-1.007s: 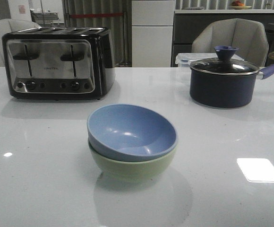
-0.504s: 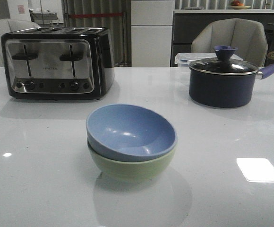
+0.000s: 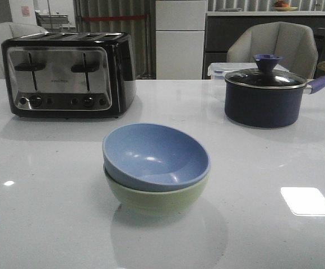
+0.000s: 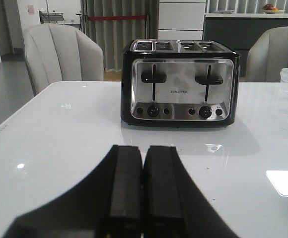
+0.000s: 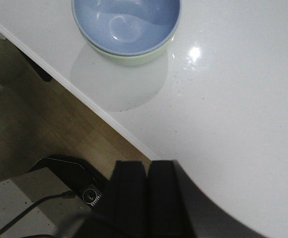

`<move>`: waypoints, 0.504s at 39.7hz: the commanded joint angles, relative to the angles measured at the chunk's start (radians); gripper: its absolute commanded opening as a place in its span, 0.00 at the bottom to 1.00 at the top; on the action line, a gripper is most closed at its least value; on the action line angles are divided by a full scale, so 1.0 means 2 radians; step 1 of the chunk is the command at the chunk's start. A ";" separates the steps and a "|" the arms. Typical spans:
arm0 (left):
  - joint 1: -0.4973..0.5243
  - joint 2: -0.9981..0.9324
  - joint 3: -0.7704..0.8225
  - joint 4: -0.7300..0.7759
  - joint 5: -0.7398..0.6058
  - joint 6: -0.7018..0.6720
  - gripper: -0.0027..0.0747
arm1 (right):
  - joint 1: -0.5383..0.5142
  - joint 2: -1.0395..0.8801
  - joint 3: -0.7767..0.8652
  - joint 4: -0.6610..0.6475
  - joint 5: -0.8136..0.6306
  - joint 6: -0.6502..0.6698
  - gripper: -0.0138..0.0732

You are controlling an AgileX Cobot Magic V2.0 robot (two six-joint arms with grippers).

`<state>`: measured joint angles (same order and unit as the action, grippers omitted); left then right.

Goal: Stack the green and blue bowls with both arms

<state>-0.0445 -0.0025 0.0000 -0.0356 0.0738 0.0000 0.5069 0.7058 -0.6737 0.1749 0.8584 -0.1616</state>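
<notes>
The blue bowl (image 3: 154, 155) sits nested inside the green bowl (image 3: 157, 200) near the middle front of the white table. The stack also shows in the right wrist view, blue bowl (image 5: 126, 22) over the green bowl (image 5: 129, 58). Neither arm shows in the front view. My left gripper (image 4: 143, 148) is shut and empty, low over the table, facing the toaster. My right gripper (image 5: 147, 166) is shut and empty, held above the table's front edge, well away from the bowls.
A black-and-steel toaster (image 3: 67, 73) stands at the back left, also in the left wrist view (image 4: 180, 82). A dark navy lidded saucepan (image 3: 266, 95) stands at the back right. Chairs stand behind the table. The table's front edge (image 5: 84, 96) and the wood floor show below the right gripper.
</notes>
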 commanded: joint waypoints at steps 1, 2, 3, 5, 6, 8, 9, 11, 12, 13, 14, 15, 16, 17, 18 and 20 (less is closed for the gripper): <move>-0.004 -0.011 0.005 0.000 -0.045 -0.003 0.16 | -0.002 -0.002 -0.013 0.005 -0.025 0.001 0.18; -0.004 -0.011 0.005 0.000 -0.045 -0.003 0.16 | -0.002 -0.002 -0.013 0.005 -0.025 0.001 0.18; -0.004 -0.011 0.005 0.000 -0.045 -0.003 0.16 | -0.002 -0.002 -0.013 0.005 -0.025 0.001 0.18; -0.004 -0.011 0.005 0.000 -0.045 -0.003 0.16 | -0.002 -0.002 -0.013 0.005 -0.025 0.001 0.18; -0.004 -0.011 0.005 0.000 -0.045 -0.003 0.16 | -0.002 -0.002 -0.013 0.005 -0.025 0.001 0.18; -0.004 -0.011 0.005 0.000 -0.045 -0.003 0.16 | -0.002 -0.002 -0.013 0.005 -0.025 0.001 0.18; -0.004 -0.011 0.005 0.000 -0.045 -0.003 0.16 | -0.002 -0.002 -0.013 0.005 -0.025 0.001 0.18; -0.004 -0.011 0.005 0.000 -0.045 -0.003 0.16 | -0.002 -0.002 -0.013 0.005 -0.025 0.001 0.18; -0.004 -0.011 0.005 0.000 -0.045 -0.003 0.16 | -0.002 -0.002 -0.013 0.005 -0.025 0.001 0.18; -0.004 -0.011 0.005 0.000 -0.045 -0.003 0.16 | -0.001 -0.004 -0.013 0.005 -0.025 0.001 0.18; -0.004 -0.011 0.005 0.000 -0.045 -0.003 0.16 | -0.001 -0.008 -0.013 0.005 -0.025 0.001 0.18; -0.004 -0.011 0.005 0.000 -0.045 -0.003 0.16 | -0.001 -0.012 -0.012 0.005 -0.026 0.001 0.18; -0.004 -0.010 0.005 0.000 -0.045 -0.003 0.16 | -0.002 -0.017 -0.010 0.006 -0.026 0.001 0.18; -0.004 -0.010 0.005 0.000 -0.045 -0.003 0.16 | -0.004 -0.021 -0.008 0.005 -0.029 0.001 0.18; -0.004 -0.010 0.005 0.000 -0.045 -0.003 0.16 | -0.011 -0.029 -0.003 -0.003 -0.036 -0.003 0.18; -0.004 -0.010 0.005 0.000 -0.045 -0.003 0.16 | -0.030 -0.051 0.007 -0.012 -0.051 -0.005 0.18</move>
<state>-0.0445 -0.0025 0.0000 -0.0356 0.0738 0.0000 0.4894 0.6595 -0.6576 0.1749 0.8492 -0.1636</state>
